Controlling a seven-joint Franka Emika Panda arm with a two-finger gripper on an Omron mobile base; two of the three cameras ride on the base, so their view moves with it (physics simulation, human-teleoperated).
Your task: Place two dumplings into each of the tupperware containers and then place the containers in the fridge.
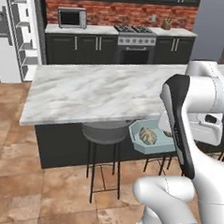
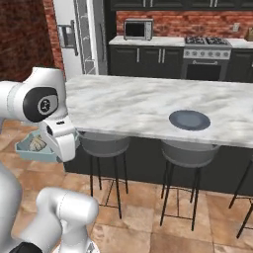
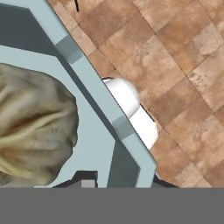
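- Pincer (image 3: 118, 181) is clamped on the tupperware container's (image 1: 139, 144) rim.
- A dumpling (image 1: 148, 136) lies in it, just beside the pincer.
- Marble island counter (image 1: 96, 92) lies just beyond.

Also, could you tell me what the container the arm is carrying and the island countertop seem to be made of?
Container: probably smooth plastic; pale teal, opaque walls with a raised rim, a dumpling inside. Countertop: looks like polished marble or an imitation; white with grey veining.
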